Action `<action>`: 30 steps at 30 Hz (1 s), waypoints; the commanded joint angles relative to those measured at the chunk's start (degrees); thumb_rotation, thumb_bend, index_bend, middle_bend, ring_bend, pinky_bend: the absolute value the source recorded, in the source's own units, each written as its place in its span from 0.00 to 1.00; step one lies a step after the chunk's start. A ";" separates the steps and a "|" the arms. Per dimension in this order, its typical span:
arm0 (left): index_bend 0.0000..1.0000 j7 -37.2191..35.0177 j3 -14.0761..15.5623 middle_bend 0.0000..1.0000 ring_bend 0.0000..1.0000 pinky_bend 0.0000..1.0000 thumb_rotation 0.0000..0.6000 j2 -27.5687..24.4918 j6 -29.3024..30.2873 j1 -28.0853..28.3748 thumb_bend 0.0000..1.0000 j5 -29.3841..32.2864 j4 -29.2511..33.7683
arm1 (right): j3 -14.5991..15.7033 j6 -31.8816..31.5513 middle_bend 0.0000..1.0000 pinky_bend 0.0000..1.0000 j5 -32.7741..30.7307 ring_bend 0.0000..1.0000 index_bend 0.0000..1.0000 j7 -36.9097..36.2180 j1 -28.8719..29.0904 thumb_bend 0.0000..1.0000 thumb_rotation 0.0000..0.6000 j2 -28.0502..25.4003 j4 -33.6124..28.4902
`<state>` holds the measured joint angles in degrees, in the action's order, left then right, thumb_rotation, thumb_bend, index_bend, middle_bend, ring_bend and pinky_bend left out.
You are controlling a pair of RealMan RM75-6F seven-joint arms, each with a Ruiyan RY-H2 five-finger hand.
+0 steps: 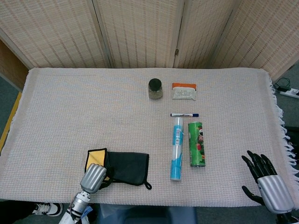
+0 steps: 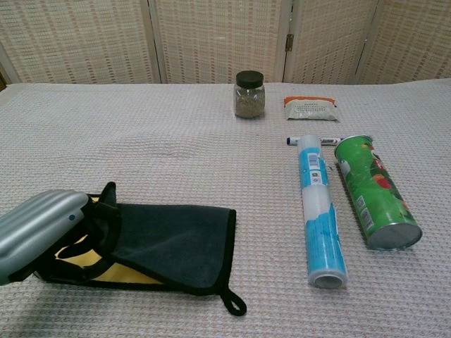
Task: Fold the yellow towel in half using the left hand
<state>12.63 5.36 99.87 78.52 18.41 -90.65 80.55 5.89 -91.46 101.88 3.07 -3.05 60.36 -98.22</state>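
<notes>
Table (image 1: pixel 70 102) is draped in a pale woven cloth. The towel (image 2: pixel 176 239) lies near the front-left edge, folded over so the dark side faces up with a yellow strip peeking out on the left. The left hand (image 2: pixel 42 229) sits at its left end, dark fingers (image 2: pixel 99 229) curled round the towel's edge, gripping it. The right hand (image 1: pixel 266 182) is at the near right, fingers spread, holding nothing. Right of the towel lie a blue tube (image 1: pixel 176 149) and green can (image 1: pixel 196 144).

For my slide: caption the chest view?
Left hand grips the folded yellow towel, dark side up, near tube and can.
</notes>
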 commanded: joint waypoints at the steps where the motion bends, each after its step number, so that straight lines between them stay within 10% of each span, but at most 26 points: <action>1: 0.15 -0.20 -0.09 1.00 1.00 1.00 1.00 -0.39 -0.47 0.00 0.53 -0.09 0.50 | -0.05 -0.51 0.00 0.00 0.19 0.00 0.00 -0.44 -0.17 0.31 1.00 -0.25 0.08; 30: 0.05 -0.74 -1.47 1.00 1.00 1.00 1.00 -1.80 -2.78 0.13 0.19 -1.54 2.62 | 1.73 -3.26 0.00 0.00 3.72 0.00 0.00 -11.82 -0.22 0.31 1.00 -4.50 0.81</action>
<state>11.81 3.90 98.18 75.76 18.53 -92.09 83.00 7.63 -94.73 105.61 -8.76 -3.27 55.85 -97.40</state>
